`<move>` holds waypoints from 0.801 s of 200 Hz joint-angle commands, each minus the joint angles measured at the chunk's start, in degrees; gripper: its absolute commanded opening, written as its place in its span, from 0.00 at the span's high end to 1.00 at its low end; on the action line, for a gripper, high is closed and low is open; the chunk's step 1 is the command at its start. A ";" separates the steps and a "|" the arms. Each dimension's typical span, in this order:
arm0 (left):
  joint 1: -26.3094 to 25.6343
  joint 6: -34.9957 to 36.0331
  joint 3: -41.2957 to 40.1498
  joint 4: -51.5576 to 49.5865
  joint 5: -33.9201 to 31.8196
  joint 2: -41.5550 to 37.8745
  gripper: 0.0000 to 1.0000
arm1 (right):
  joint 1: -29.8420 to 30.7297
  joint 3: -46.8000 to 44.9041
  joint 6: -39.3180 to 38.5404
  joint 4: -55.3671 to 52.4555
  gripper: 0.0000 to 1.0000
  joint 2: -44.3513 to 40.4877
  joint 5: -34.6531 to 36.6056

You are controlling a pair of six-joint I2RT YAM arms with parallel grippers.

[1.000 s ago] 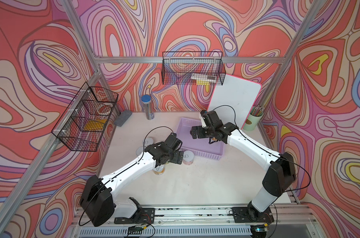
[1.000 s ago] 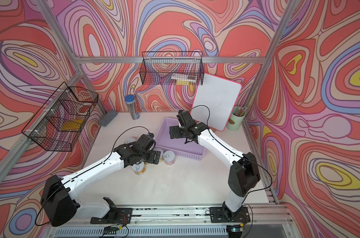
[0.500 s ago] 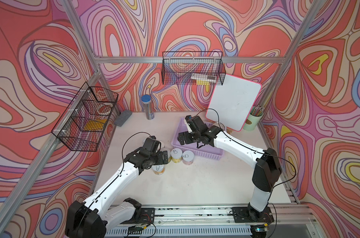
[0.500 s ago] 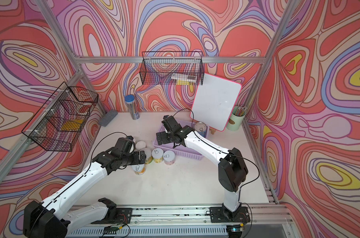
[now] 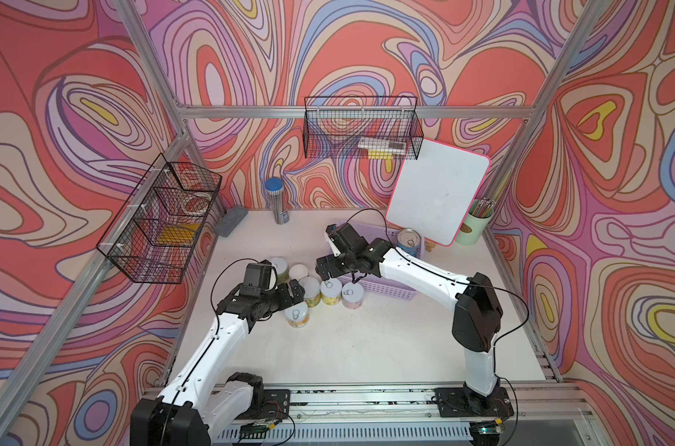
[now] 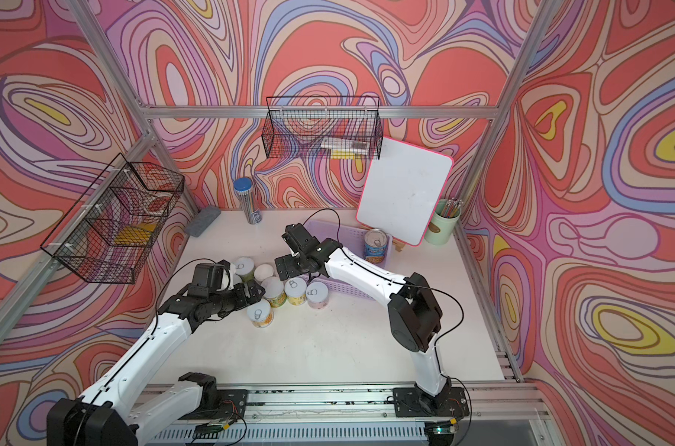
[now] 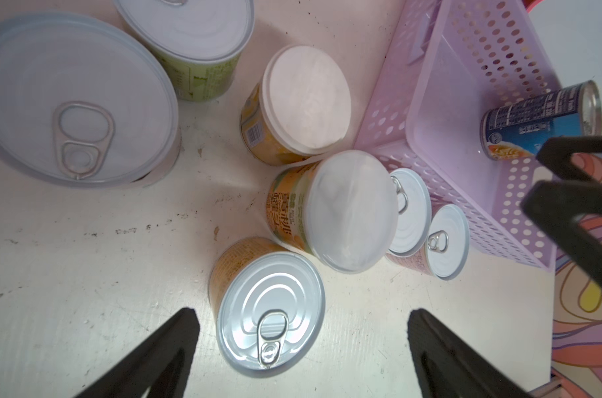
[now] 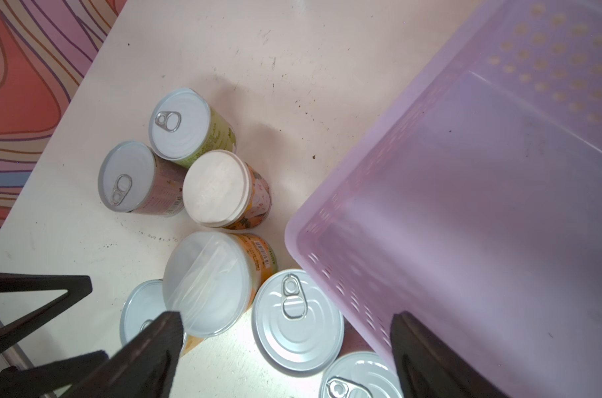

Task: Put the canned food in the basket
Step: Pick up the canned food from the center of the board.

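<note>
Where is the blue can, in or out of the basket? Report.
In: the blue can stands upright inside the basket, lid up.

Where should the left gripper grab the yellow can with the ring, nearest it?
Grip the yellow can by its curved sides, left gripper coming from above. It stands upright, with bare table on both sides but a neighbour close behind.

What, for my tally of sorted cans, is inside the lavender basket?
One upright blue-label can stands in a far corner of the lavender basket. The right arm covers part of its floor in both top views; the rest seen in wrist views is bare.
</note>
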 commanded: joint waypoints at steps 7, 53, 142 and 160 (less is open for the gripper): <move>4.03 -2.60 -1.78 3.10 5.93 -1.59 0.01 | 1.82 3.22 -0.22 -2.52 0.05 2.58 -0.16; 9.20 -4.32 -3.07 4.86 10.40 -2.76 0.01 | 4.15 8.07 -0.67 -5.23 0.05 6.58 0.26; 17.14 -5.12 -2.96 6.20 16.79 -3.00 0.01 | 6.88 17.48 -1.27 -11.22 0.05 14.33 0.92; 17.90 -5.17 -2.77 6.26 17.50 -2.92 0.01 | 7.32 19.20 -1.37 -12.54 0.05 15.77 1.59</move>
